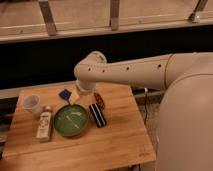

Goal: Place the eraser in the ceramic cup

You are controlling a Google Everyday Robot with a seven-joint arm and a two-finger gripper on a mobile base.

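Note:
The eraser (pixel 97 115), a black oblong block with thin white stripes, lies on the wooden table (pixel 115 145) just right of the green dish (pixel 71 120). The ceramic cup (pixel 32 104), small and pale white, stands near the table's back left corner. My gripper (pixel 75 96) hangs below the white arm's wrist (pixel 90 70), above the table behind the green dish, next to the blue pad (pixel 64 93). It is left of and behind the eraser and well right of the cup.
A pale labelled bottle (pixel 44 125) stands left of the green dish, in front of the cup. A small red object (pixel 100 101) lies just behind the eraser. The big white arm (pixel 150 70) reaches in from the right.

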